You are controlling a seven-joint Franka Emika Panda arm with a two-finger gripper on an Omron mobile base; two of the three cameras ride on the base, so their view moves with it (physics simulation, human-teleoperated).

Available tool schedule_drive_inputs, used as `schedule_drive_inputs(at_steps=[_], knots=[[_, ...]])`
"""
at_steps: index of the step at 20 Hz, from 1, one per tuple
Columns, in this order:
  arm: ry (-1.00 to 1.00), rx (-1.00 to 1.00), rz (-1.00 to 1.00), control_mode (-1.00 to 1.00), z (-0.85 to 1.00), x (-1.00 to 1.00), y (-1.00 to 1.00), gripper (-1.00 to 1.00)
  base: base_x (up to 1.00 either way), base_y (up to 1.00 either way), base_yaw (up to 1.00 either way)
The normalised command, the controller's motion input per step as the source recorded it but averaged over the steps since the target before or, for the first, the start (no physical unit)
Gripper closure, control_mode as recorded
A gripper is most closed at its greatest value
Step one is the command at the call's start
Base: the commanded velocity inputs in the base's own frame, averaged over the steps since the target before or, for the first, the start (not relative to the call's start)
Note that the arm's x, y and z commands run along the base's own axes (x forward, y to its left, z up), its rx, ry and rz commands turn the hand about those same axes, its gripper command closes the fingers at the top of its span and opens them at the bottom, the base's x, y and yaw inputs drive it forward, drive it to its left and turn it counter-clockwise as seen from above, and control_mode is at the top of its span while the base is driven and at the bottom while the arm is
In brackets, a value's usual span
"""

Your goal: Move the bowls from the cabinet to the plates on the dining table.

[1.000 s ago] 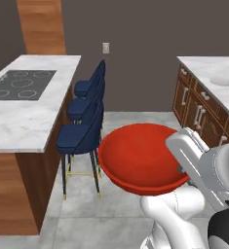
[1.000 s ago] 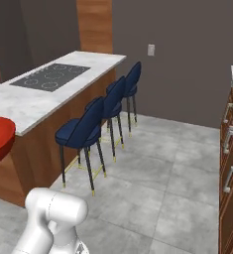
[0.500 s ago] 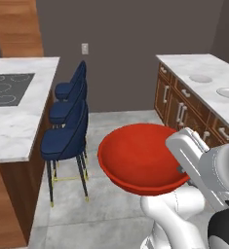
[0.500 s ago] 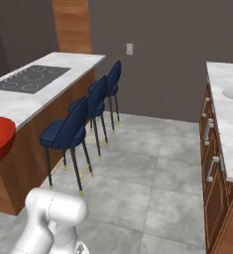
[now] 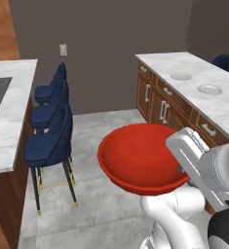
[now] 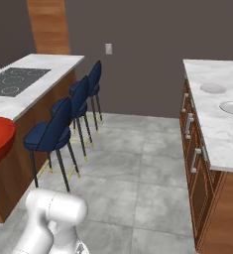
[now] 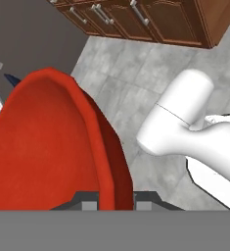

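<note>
1. Left base view: red bowl [image 5: 138, 158] at lower centre, carried above the floor; two plates [image 5: 209, 89] on the marble tabletop [image 5: 223, 109] at upper right.
2. Right base view: bowl's rim at left edge; plates at right.
3. Hand view: gripper [image 7: 116, 198] at bottom centre, clamped on the bowl's rim.

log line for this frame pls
phase: carry | gripper: shut on red bowl rim | plates: bare, on dining table ahead-right
</note>
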Motion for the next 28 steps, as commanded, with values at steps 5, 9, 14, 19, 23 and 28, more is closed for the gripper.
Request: schedule_drive_inputs(at_steps=[5, 9, 14, 19, 23, 28], knots=[[0.00, 0.00, 0.00, 1.00, 0.00, 0.00, 0.00, 1.00, 0.00, 0.00, -0.25], [0.00, 0.00, 0.00, 1.00, 0.00, 0.00, 0.00, 1.00, 0.00, 0.00, -0.25], [0.00, 0.00, 0.00, 1.00, 0.00, 0.00, 0.00, 1.00, 0.00, 0.00, -0.25], [0.00, 0.00, 0.00, 1.00, 0.00, 0.00, 0.00, 1.00, 0.00, 0.00, -0.25], [0.00, 0.00, 0.00, 1.00, 0.00, 0.00, 0.00, 1.00, 0.00, 0.00, -0.25], [0.00, 0.00, 0.00, 1.00, 0.00, 0.00, 0.00, 1.00, 0.00, 0.00, -0.25]])
